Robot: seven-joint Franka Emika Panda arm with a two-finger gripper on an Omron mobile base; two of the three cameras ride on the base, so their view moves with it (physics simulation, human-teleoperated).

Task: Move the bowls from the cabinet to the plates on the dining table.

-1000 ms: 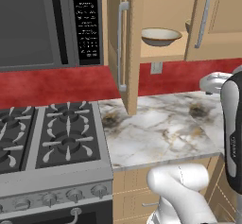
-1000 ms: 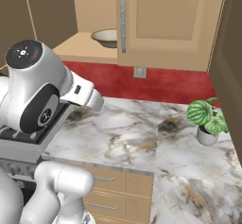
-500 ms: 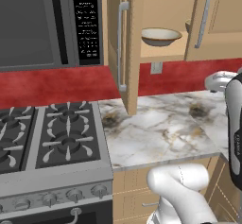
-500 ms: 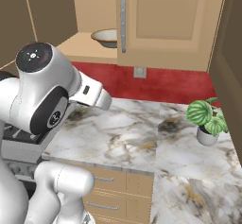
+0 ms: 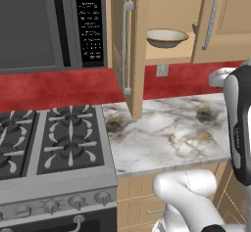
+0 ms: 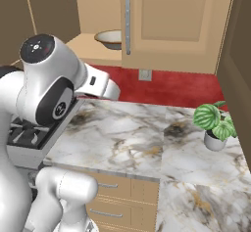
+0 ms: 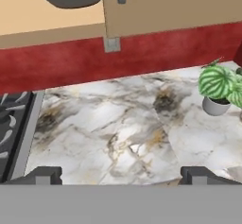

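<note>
The cabinet [image 5: 137,50] is seen with its left door swung out edge-on over the worktop [image 5: 166,133], the right door mostly shut, so just the left half is open to the shelf. A wide bowl [image 5: 167,37] is sat on that shelf, near its front edge. Lots of bare marble is left between the stove [image 5: 49,145] and the potted plant [image 6: 215,124]. The gripper [image 7: 121,176] is held high over the worktop, fingers spread fully apart, nothing gripped.
</note>
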